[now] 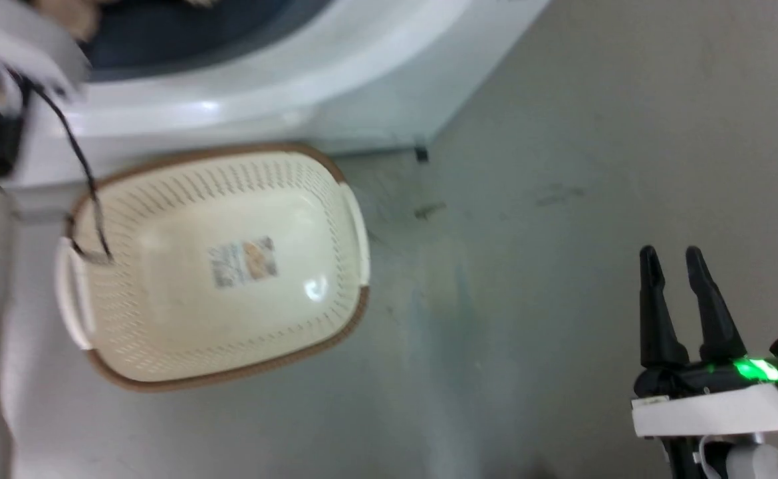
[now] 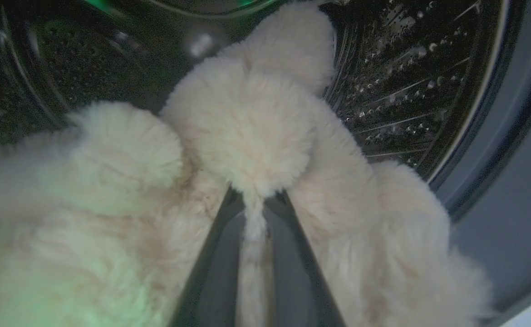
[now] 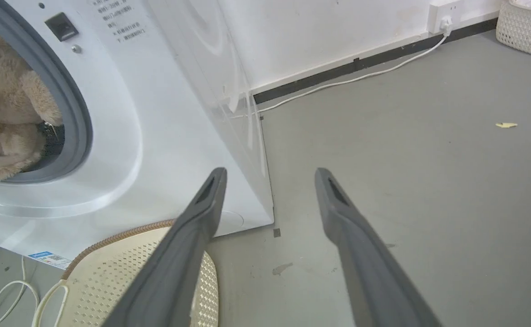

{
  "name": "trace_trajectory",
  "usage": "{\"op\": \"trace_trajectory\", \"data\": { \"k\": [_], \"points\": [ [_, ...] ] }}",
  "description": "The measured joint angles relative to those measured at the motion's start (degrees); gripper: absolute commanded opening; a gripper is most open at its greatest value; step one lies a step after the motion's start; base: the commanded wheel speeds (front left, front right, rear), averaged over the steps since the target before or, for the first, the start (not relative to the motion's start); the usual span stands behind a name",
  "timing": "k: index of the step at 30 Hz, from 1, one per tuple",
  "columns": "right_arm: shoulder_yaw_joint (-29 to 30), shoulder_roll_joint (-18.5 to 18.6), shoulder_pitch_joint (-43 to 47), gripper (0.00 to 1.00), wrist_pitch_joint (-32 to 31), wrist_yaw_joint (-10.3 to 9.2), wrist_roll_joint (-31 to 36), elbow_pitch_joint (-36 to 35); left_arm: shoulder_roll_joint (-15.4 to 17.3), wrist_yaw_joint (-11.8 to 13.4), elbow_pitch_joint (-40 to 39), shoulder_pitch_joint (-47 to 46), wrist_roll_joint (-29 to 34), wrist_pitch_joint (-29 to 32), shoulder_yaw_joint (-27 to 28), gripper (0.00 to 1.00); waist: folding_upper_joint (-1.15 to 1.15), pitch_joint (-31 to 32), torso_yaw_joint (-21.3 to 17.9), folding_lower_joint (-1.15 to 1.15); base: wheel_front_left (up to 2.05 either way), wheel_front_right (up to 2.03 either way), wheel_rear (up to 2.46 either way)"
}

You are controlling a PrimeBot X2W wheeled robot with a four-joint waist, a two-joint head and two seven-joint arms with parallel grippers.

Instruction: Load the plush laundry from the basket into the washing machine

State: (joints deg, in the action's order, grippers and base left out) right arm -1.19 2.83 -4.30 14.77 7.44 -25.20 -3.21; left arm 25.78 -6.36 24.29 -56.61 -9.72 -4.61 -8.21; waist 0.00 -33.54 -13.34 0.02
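The plush laundry [image 2: 247, 127], a shaggy cream teddy bear, lies in the washing machine's steel drum [image 2: 406, 68]. My left gripper [image 2: 257, 200] is shut on a tuft of its fur, with rounded limbs bulging on both sides of the fingers. The bear [image 3: 2, 113] also shows through the grey door ring [image 3: 72, 104] of the washing machine [image 3: 156, 113]. The basket [image 1: 183, 199] stands on the floor before the washing machine [image 1: 262, 100], with just a paper label on its floor. Low at the right, my right gripper [image 1: 675, 256] stands open over bare floor, holding nothing.
My left arm [image 1: 23, 40] reaches up into the door opening, and a dark cable hangs from it over the basket's left edge. A white power cord [image 3: 361, 77] runs along the wall. A woven white bin [image 3: 526, 27] and a yellow scrap [image 3: 506, 125] lie far right.
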Motion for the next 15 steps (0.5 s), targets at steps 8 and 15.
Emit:
{"op": "trace_trajectory", "data": {
  "k": [8,15],
  "points": [
    [-2.9,0.0,-2.2,1.00,0.0,0.00,-3.4,0.2,4.6,-0.9,10.3,-19.0,1.9,2.7,-3.7,0.00,0.00,-8.2,-5.5,0.00,0.00,0.00,0.00],
    [-4.4,0.0,-3.2,1.00,0.0,0.00,-4.9,0.4,5.8,-0.8,20.3,-31.2,4.6,3.4,-5.7,0.00,0.00,-12.4,-9.6,-0.01,0.00,0.00,0.00]
  ]
}}
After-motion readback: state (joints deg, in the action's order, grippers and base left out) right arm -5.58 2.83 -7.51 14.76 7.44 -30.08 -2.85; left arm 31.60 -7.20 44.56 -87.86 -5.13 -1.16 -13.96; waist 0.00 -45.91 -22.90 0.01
